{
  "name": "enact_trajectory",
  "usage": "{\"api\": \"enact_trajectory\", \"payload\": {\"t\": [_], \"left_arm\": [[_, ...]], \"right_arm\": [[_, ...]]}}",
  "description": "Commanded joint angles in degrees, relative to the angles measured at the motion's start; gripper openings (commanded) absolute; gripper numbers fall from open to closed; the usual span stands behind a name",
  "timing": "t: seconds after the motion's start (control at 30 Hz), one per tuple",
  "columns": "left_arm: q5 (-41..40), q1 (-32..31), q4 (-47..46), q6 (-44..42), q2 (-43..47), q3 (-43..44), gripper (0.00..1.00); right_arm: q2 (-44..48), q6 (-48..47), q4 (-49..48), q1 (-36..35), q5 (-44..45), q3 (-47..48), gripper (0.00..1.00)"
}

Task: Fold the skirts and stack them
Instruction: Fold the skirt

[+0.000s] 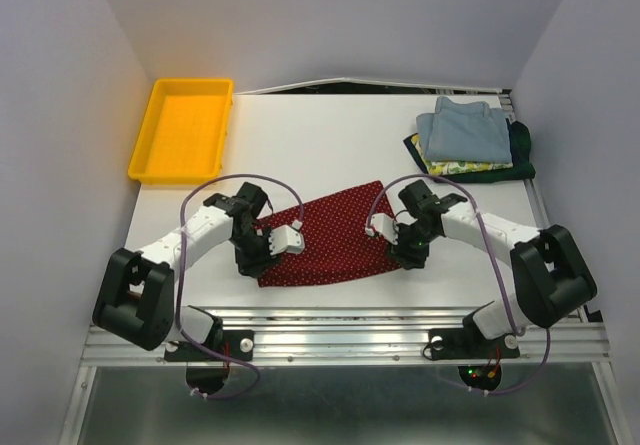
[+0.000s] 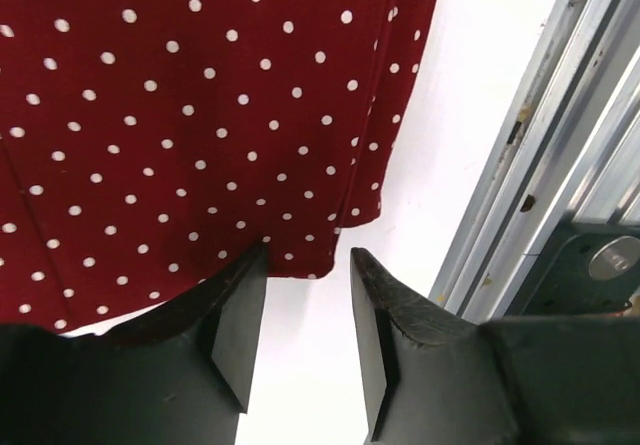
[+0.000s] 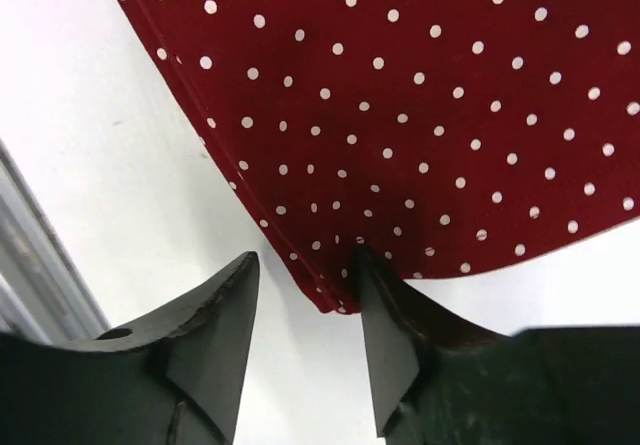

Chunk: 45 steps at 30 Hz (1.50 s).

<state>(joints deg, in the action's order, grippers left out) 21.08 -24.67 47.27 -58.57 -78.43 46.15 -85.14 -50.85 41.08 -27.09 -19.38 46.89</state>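
Held apart at left gripper (image 2: 308, 253) and right gripper (image 3: 306, 257), gripping nothing; poised at lower-frame corners of red skirt (image 1: 325, 240). Cannot tell if touching cloth.

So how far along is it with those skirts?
Folded skirts already sit stacked at the far right. The dark red dotted skirt lies flat, with the left gripper and right gripper open at its near corners. Remaining: folding it and adding it to the stack.

Spread tool (image 3: 306, 262) straddles corner of dark red skirt (image 3: 430, 105).
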Motion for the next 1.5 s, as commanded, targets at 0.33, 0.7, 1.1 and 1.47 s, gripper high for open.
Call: {"api": "enact_trajectory", "payload": {"t": [0.33,0.7,1.1,1.47], "left_arm": [[6.51,1.98,-2.25,7.49,6.64,11.94,0.52],[2.39,5.85,-22.47,25.95,-2.95,10.45,0.48],[1.24,11.74,-24.23,27.62,-1.37,6.94,0.47],[-3.77,11.48,-28.19,26.67,-1.45,5.53,0.47]], "right_arm": [[10.09,2.68,3.67,-1.47,-4.62,5.67,0.55],[0.33,0.14,-15.06,-7.01,9.78,-3.12,0.33],[-19.5,-8.03,-37.37,-5.6,22.36,6.35,0.01],[-25.08,-1.38,-46.63,0.02,33.1,30.28,0.46]]}}
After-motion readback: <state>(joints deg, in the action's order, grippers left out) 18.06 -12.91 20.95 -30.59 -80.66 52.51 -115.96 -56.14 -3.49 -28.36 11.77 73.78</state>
